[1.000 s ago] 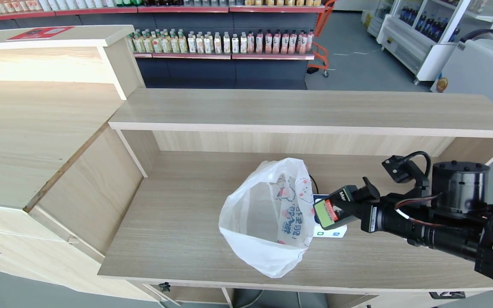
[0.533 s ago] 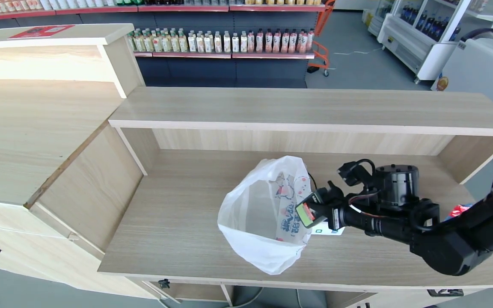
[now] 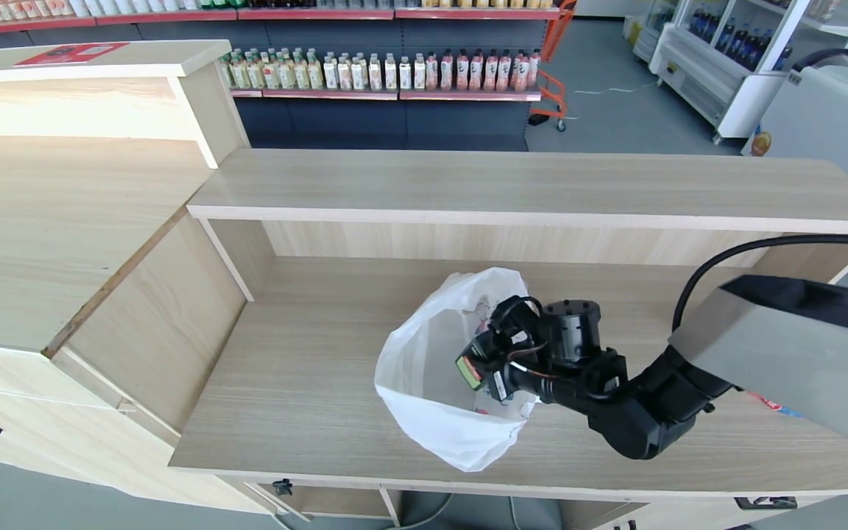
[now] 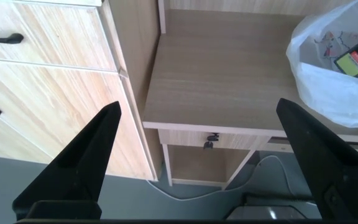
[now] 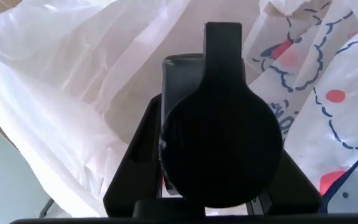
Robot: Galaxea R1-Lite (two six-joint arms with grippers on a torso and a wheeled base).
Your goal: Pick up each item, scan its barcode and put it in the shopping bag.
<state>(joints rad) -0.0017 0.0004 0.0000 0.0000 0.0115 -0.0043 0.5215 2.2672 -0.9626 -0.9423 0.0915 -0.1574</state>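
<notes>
Head view: a white shopping bag stands open on the wooden worktop, close to the front edge and about midway along it. Its mouth faces up and a cartoon print runs along the side nearer the right end. The right arm comes in from the right end of the worktop, and the right gripper sits inside the bag, well below the rim. It is clamped on a small black pump bottle with a green and red label. The bottle hangs within the bag, above its floor, and whether it touches the plastic cannot be told.

In the right wrist view the dark top of the bottle fills the middle, with white bag walls and the print all around it.

The left wrist view has the left gripper off the front left corner of the worktop, its two fingers spread wide with nothing between them. Light wood drawers with dark handles lie to one side of it, and the bag with the bottle shows farther off.

Behind the worktop's raised back ledge, shelves of bottles line the shop aisle.
</notes>
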